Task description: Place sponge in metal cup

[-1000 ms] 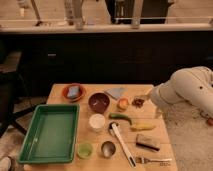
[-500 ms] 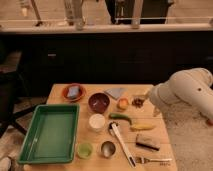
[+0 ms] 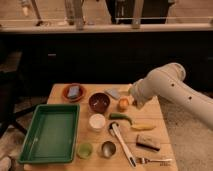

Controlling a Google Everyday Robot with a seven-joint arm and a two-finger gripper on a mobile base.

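- The end effector (image 3: 134,103) hangs at the tip of the white arm (image 3: 165,87), which reaches in from the right over the far right part of the wooden surface (image 3: 159,125).
- It is released, its fingers spread with nothing between them, and it sits just beside an orange fruit (image 3: 123,104).
- The sponge (image 3: 74,90) lies on the orange plate (image 3: 65,94) at the far left of the surface, well apart from the end effector.
- The metal cup (image 3: 108,148) stands upright near the front edge, between a pale green cup (image 3: 84,150) and a white-handled tool (image 3: 122,142).
- A white cup (image 3: 97,121) stands behind the metal cup, and a dark red bowl (image 3: 99,102) stands behind that.
- A flat grey-blue triangular piece (image 3: 114,93) lies between the bowl and the end effector.
- A green tray (image 3: 50,132) fills the left side.
- On the right lie a green pepper (image 3: 121,118), a yellow piece (image 3: 142,127), a brown block (image 3: 148,142) and a fork (image 3: 152,161).
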